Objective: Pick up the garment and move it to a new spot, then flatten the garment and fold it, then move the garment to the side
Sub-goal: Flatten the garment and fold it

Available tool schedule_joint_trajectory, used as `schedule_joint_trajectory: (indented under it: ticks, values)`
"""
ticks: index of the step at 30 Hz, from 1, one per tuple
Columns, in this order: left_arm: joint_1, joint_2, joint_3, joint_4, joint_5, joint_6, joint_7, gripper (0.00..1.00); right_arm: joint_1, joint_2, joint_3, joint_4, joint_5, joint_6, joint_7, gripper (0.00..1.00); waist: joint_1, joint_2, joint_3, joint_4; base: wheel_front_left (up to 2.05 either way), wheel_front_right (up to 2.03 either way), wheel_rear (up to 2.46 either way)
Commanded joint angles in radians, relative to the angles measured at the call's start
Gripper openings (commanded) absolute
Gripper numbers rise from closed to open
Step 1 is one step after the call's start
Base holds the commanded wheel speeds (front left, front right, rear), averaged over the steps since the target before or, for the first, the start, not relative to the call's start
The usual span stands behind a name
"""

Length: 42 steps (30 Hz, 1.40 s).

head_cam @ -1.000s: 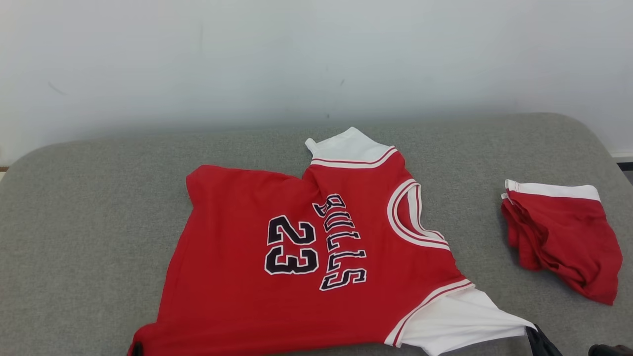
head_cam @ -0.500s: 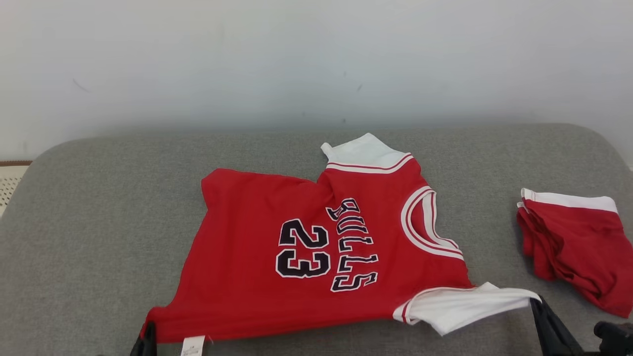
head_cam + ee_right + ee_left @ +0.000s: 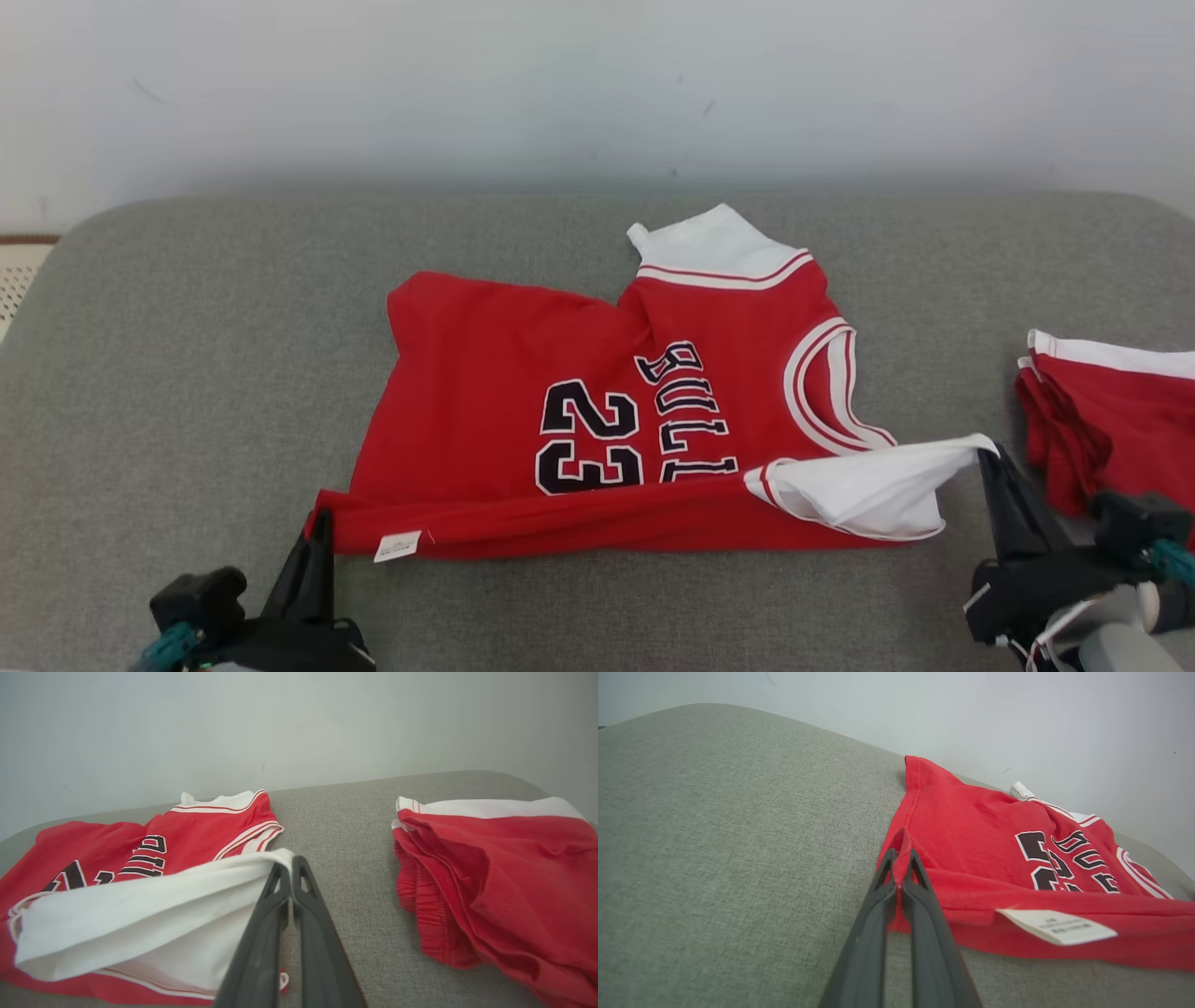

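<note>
L gripper (image 3: pixel 901 851) clamped on jersey (image 3: pixel 523 355) hem corner, R gripper (image 3: pixel 290 863) clamped on white sleeve (image 3: pixel 859 490): best carry both level, same pace, so fold lands square.

Head camera looked forward and down across the grey counter (image 3: pixel 187 373) to the wall (image 3: pixel 560 93). Each wrist camera sat low and close behind its tool, left tool (image 3: pixel 902 855) and right tool (image 3: pixel 290 864). All three views shared the red jersey (image 3: pixel 485 373).
</note>
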Motion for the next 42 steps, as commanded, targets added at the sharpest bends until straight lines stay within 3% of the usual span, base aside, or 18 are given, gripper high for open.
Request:
schedule_joint_trajectory:
  ticks: [1, 12, 27, 28, 29, 30, 31, 42]
  values:
    - [-0.019, 0.006, -0.002, 0.013, 0.002, 0.004, -0.001, 0.0, -0.023, 0.003, 0.006, 0.013, -0.009, -0.001, -0.001, 0.0, -0.0001, -0.0001, 0.034, 0.006, 0.0, 0.0, 0.0]
    - [-0.166, 0.005, -0.036, 0.09, 0.019, 0.027, -0.001, 0.0, -0.186, 0.008, 0.03, 0.118, -0.044, -0.001, -0.001, 0.0, -0.0001, -0.0001, 0.13, 0.018, 0.0, 0.0, 0.0]
    - [-0.256, 0.005, -0.044, 0.131, 0.004, 0.04, -0.001, 0.0, -0.293, 0.05, 0.025, 0.182, -0.08, -0.001, -0.001, 0.0, -0.0001, -0.0001, 0.195, 0.013, 0.0, 0.0, 0.0]
    - [-0.258, 0.005, -0.044, 0.131, 0.005, 0.041, -0.001, 0.0, -0.297, 0.056, 0.024, 0.184, -0.079, -0.001, -0.001, 0.11, -0.0001, -0.0001, 0.196, 0.013, 0.0, 0.0, 0.0]
    - [-0.26, 0.005, -0.044, 0.13, 0.007, 0.041, -0.001, 0.11, -0.3, 0.061, 0.021, 0.186, -0.077, -0.001, -0.001, 0.65, -0.0001, -0.0001, 0.196, 0.013, 0.0, 0.0, 0.0]
    - [-0.261, 0.005, -0.041, 0.126, 0.009, 0.043, -0.001, 0.41, -0.3, 0.063, 0.018, 0.188, -0.073, -0.001, -0.001, 1.0, -0.0001, -0.0001, 0.195, 0.012, 0.0, 0.0, 0.0]
    - [-0.259, 0.005, -0.04, 0.124, 0.009, 0.043, -0.001, 1.0, -0.298, 0.067, 0.015, 0.187, -0.069, -0.001, -0.001, 1.0, -0.0001, -0.0001, 0.195, 0.012, 0.0, 0.0, 0.0]
    - [-0.181, 0.005, -0.017, -0.003, 0.058, 0.075, -0.001, 1.0, -0.215, 0.093, -0.093, 0.072, -0.126, -0.001, 0.0, 1.0, -0.0001, -0.0001, 0.156, 0.008, 0.0, 0.0, 0.0]
